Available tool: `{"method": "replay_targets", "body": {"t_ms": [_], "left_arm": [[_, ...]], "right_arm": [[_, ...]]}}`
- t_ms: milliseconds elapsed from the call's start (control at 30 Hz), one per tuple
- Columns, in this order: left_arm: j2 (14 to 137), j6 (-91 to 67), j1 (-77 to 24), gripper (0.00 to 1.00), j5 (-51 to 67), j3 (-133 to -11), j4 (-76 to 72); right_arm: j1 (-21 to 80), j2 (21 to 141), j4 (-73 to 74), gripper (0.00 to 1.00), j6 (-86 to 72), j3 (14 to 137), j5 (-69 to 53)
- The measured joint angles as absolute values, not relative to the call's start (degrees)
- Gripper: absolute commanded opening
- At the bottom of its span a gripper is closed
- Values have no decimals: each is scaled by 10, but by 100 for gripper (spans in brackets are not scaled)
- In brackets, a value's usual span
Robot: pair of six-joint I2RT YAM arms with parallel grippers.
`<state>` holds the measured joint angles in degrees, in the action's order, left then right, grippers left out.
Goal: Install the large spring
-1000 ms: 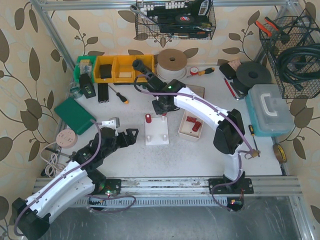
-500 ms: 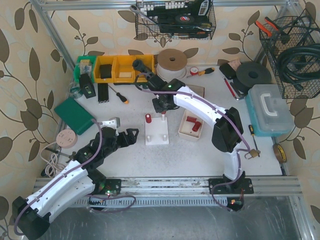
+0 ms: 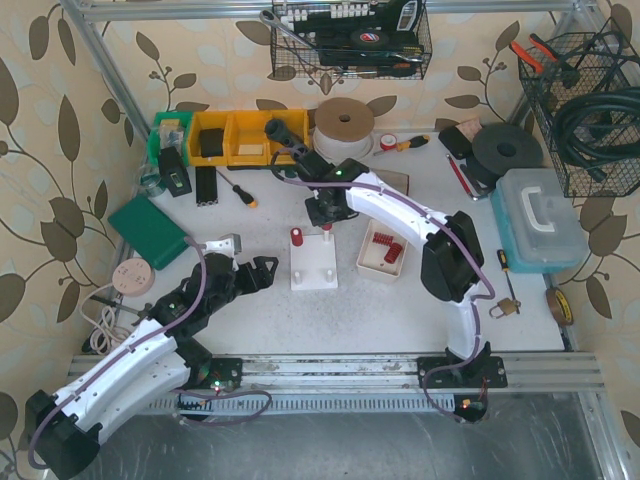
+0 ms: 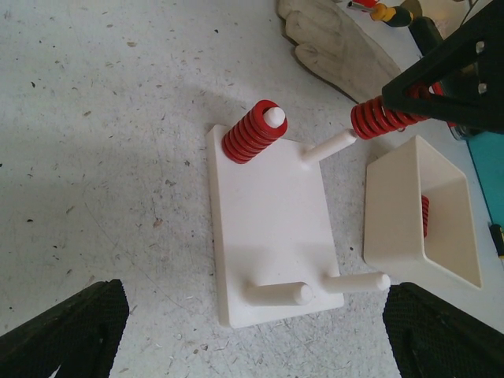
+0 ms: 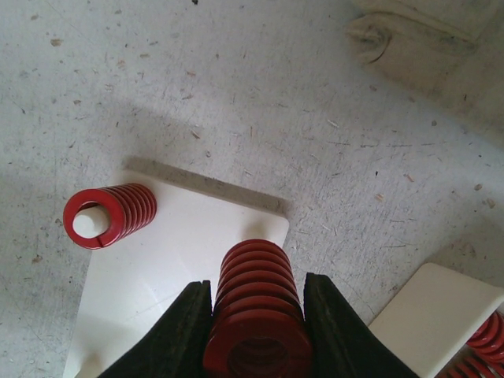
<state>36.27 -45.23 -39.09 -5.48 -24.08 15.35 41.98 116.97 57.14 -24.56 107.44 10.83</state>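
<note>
Two tools over one counter (image 3: 380, 300). At far left, left tool (image 3: 266, 273): spread wide, gripping nothing, parked short of the white peg board (image 4: 268, 228), probably to stay clear while watching. Ahead of that tool, on the board's far-left post, one red spring (image 4: 253, 131) already seated, post tip poking out. Next rightward, a bare peg (image 4: 329, 147), directly under the right tool (image 3: 326, 212). Narrowed on the large spring (image 5: 256, 315), pinching its coils from both sides, axis lined up with the peg for sliding down; lower end just at the tip, apparently not yet threaded. Right of that tool, white tray (image 4: 394, 205) with spare springs (image 4: 425, 216), kept close for easy reloading.
</note>
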Motion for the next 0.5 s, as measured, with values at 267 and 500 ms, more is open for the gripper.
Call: {"method": "replay_targets", "body": {"t_ms": [267, 500], "left_arm": [[363, -452, -391, 92, -55, -241, 152], [364, -452, -391, 92, -55, -241, 149]], "right_arm": [[420, 1171, 568, 0, -246, 1060, 105], [420, 1174, 564, 0, -246, 1056, 104]]}}
